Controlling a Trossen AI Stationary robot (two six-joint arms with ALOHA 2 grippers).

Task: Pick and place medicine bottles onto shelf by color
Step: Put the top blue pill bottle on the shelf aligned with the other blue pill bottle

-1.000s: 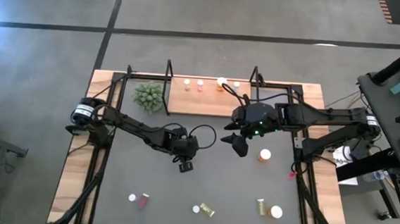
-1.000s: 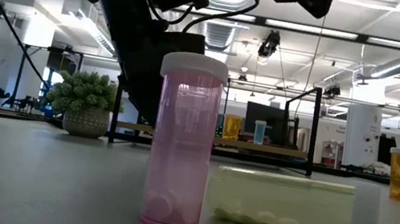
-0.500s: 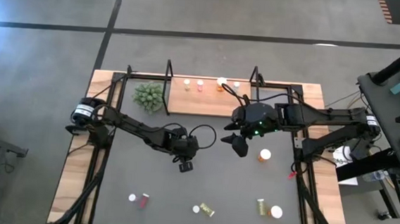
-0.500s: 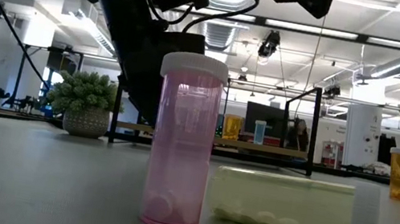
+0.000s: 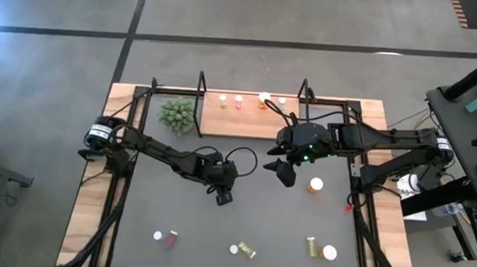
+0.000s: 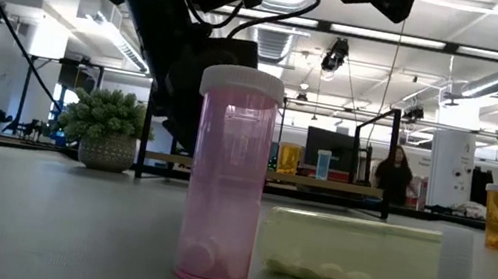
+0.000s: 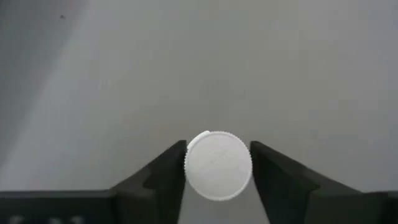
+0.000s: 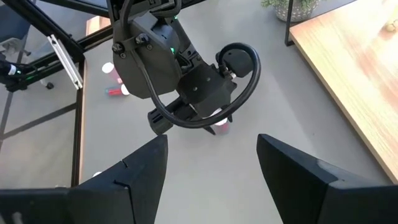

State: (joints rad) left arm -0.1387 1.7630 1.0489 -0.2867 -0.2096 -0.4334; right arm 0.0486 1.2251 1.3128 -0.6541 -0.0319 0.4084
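Observation:
A pink medicine bottle (image 8: 219,127) with a white cap (image 7: 218,165) stands upright in the middle of the dark mat (image 5: 174,213). My left gripper (image 5: 224,197) is over it, pointing steeply down and open, one finger close on each side of the cap. My right gripper (image 5: 280,170) hangs open higher up, toward the shelf (image 5: 247,124), holding nothing. Several small bottles (image 5: 239,102) stand on the shelf's far edge. An orange bottle (image 5: 316,185) stands on the mat at the right. My left gripper has its fingers (image 7: 168,171) right beside the cap's rim on both sides. I cannot tell whether they touch it. The bottle stands on the mat below them.
Pink (image 5: 171,239), yellow-green (image 5: 247,251) and more bottles (image 5: 323,250) lie or stand near the mat's near edge. A small green plant (image 5: 177,114) sits left of the shelf. Black frame uprights (image 5: 201,89) rise at the shelf's ends.

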